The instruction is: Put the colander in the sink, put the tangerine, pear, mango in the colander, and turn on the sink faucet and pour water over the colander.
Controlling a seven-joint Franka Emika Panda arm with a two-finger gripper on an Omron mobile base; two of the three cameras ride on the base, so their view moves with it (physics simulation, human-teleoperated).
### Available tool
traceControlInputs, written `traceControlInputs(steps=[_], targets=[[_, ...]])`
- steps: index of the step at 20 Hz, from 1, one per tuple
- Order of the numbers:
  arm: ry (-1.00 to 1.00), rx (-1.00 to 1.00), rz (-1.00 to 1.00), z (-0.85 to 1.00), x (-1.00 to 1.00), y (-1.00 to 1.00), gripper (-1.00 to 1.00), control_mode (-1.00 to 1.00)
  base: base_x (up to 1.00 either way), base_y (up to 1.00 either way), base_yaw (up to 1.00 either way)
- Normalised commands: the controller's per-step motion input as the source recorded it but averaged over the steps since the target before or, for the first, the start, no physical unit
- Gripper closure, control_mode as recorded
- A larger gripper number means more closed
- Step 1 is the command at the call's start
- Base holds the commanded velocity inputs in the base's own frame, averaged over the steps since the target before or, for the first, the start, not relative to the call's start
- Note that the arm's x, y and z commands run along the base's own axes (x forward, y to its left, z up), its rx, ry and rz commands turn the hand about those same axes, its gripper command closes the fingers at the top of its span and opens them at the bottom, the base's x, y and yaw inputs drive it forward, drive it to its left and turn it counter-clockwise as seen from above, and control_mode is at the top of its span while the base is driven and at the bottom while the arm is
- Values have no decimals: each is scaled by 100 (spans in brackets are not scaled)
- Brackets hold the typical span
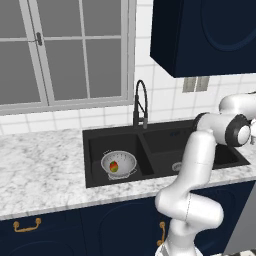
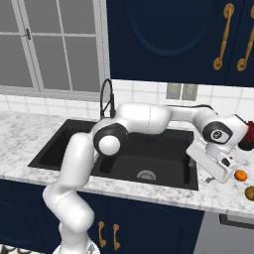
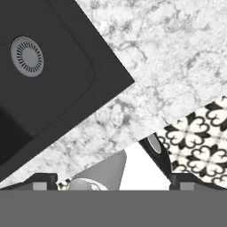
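Note:
The silver colander sits in the left basin of the black sink, and the red-green mango lies inside it. At the sink's back, between the basins, stands the black faucet; no water runs from it. My arm reaches right, and my gripper hangs open and empty over the counter at the sink's right front corner. The orange tangerine lies on the marble just right of the gripper. The brownish pear is nearer the counter edge. The hand view has the sink corner, its drain and my spread fingertips.
Dark blue cabinets hang above the counter. A dark red object sits behind my wrist at the right edge. The marble counter ends at its front edge, with patterned floor below. A window is behind the sink.

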Motion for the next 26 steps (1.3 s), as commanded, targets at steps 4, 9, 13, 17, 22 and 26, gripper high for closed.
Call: traceControlInputs(steps=[4, 9, 13, 17, 22, 26], targets=[[-29, -33, 0, -44, -7, 0, -100, -100, 0, 0, 0], [-8, -34, -10, -23, 1, 0, -100, -100, 0, 0, 0], [0, -18, -23, -2, 20, -24, -100, -100, 0, 0, 0], [9, -1, -26, 0, 13, -68, -100, -100, 0, 0, 0], [11, 0, -14, 0, 0, -78, -100, -100, 0, 0, 0], [6, 0, -1, 2, 0, -59, -100, -100, 0, 0, 0]])
